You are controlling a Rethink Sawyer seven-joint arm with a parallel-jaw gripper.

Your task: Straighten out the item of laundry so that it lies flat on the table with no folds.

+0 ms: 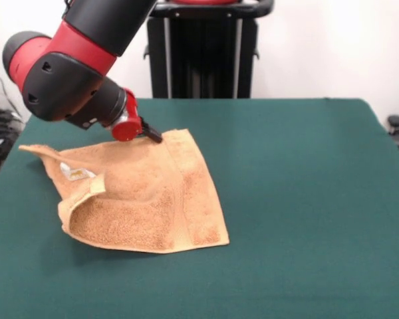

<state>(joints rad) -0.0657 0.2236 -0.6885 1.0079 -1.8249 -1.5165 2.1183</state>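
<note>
From across the table the towel lies on the left part of the green cloth, well in from the near edge and apart from the right side, which is bare. It is not flat. Its right half spreads fairly smooth, with a flat woven band running from the far corner down to the near edge. The left half of the towel is rumpled: the near left portion is folded up and over on itself into a raised, curled flap, and beyond that flap a thin pointed corner stretches out to the left. Just beside the flap, on the towel's surface, sits a small white label.

The arm, red and black, comes in from the upper left and hangs over the towel's far edge. Its gripper shows as a small dark tip past a red cap, right at the far corner of the towel where the woven band begins. The tip sits at or on the cloth there, but I cannot tell whether it is touching or pinching, nor whether its jaws stand apart or together.

Behind the towel, past the far edge of the table, a black pedestal stands against a white wall.
</note>
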